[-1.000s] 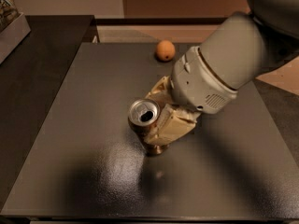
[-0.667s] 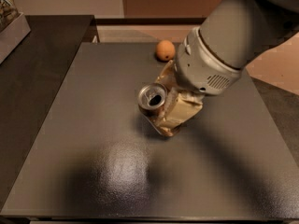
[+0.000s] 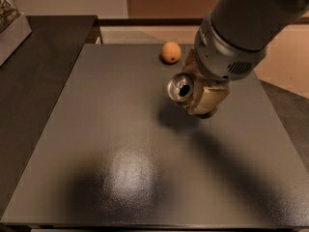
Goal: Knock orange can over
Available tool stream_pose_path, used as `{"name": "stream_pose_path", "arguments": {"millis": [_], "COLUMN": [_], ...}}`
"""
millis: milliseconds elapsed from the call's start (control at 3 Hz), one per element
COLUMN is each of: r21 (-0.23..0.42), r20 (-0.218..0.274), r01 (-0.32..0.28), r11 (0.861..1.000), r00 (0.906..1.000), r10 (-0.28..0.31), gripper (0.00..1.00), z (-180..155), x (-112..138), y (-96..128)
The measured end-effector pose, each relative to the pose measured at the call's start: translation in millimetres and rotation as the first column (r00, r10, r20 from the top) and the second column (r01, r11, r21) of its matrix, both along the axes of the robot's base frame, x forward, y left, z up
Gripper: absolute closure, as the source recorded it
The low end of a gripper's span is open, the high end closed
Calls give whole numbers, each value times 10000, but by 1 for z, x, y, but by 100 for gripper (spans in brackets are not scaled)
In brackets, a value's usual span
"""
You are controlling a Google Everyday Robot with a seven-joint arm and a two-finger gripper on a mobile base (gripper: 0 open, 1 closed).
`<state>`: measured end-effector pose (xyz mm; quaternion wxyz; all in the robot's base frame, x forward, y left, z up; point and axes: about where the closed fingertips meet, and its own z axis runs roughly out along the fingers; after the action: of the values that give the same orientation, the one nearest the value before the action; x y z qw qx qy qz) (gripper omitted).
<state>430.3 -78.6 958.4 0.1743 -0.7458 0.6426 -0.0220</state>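
Note:
The orange can shows mostly its silver top with the dark pull-tab opening, facing the camera. It sits between the tan fingers of my gripper, which is shut on it. The can hangs above the dark grey table, over the far middle part, with its shadow on the table surface just below and to the left. The can's coppery body is mostly hidden behind its top and the fingers. My grey arm reaches in from the upper right.
A round orange fruit lies on the table near the far edge, just behind and left of the gripper. A darker counter adjoins the table on the left, with a light box at its far corner.
The gripper has moved toward the far right of the table, carrying the can along with it and closer to the orange fruit.

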Motion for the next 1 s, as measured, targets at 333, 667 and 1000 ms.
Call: {"name": "stream_pose_path", "arguments": {"millis": [333,667,1000], "r21": [-1149,-1981,-2575], "r20": [488,683,573], "r01": [-187,-569,-1146], "r11": [9932,9785,9594], "r00": [9985,9951,9894], "r10": [244,716,1336], "gripper": [100,100,100], "z": [-4,-16,-31], "x": [4,1,-8], "y": [-20,-33,-37]}}
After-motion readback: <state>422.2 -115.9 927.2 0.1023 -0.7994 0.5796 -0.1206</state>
